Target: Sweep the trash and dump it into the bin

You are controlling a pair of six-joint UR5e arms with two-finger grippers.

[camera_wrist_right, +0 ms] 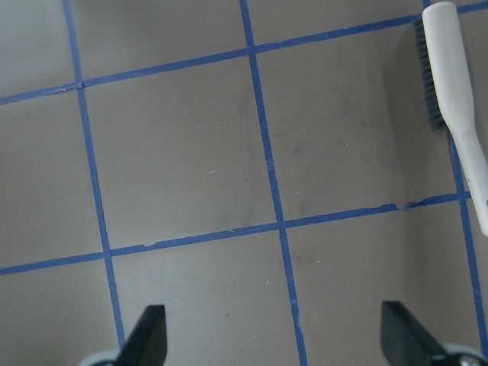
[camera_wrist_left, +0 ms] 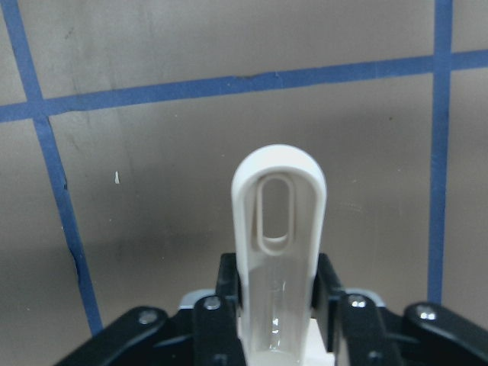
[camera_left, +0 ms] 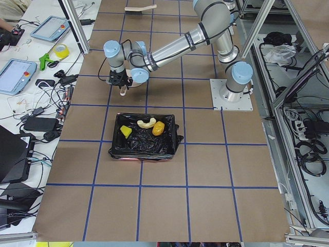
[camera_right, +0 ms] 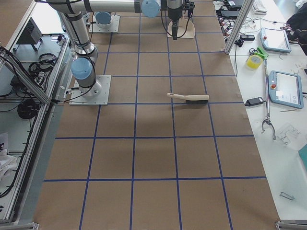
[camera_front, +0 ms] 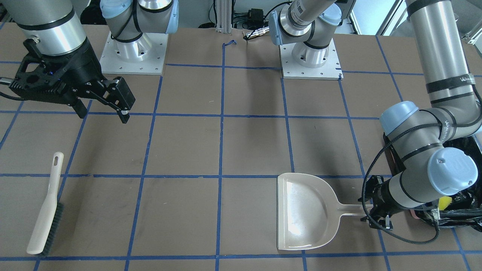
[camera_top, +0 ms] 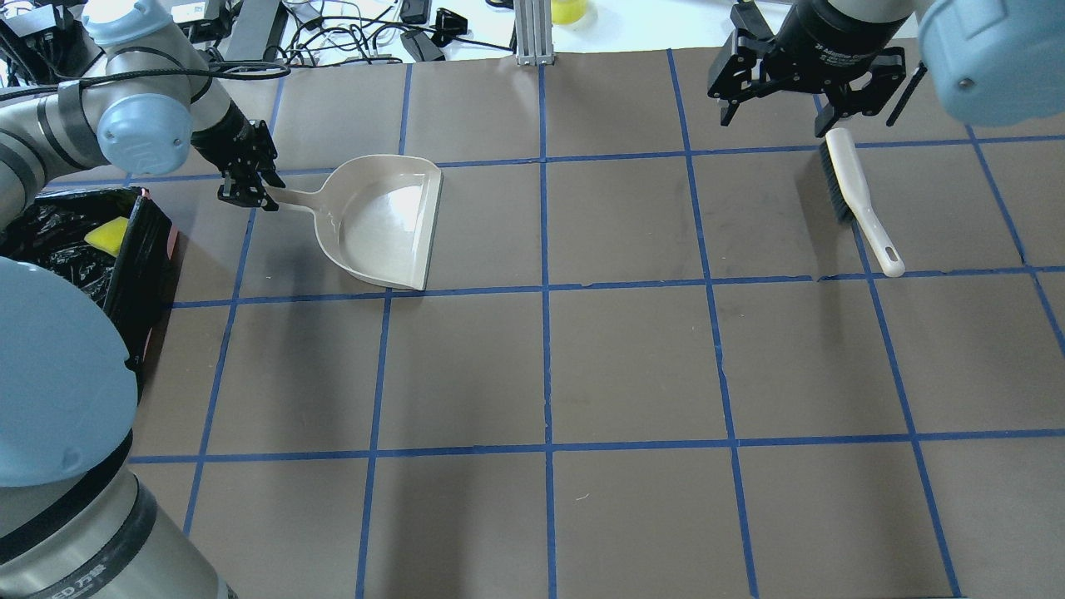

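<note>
The bin (camera_left: 143,151), lined with a black bag, holds all three trash pieces: the golden-brown roll (camera_left: 158,128), the tan croissant half ring (camera_left: 146,123) and the yellow-green wedge (camera_left: 125,131). The wedge also shows in the overhead view (camera_top: 108,235) and the front view (camera_front: 445,202). The beige dustpan (camera_top: 383,225) lies empty on the table beside the bin (camera_top: 143,249). My left gripper (camera_top: 245,190) is opening around the dustpan's handle (camera_wrist_left: 278,229). My right gripper (camera_top: 774,121) is open and empty, above the table near the brush's handle end.
A beige hand brush (camera_top: 857,195) with dark bristles lies on the table under and beside the right gripper; it also shows in the right wrist view (camera_wrist_right: 457,107). Blue tape lines grid the brown table. Cables and tools lie beyond the far edge.
</note>
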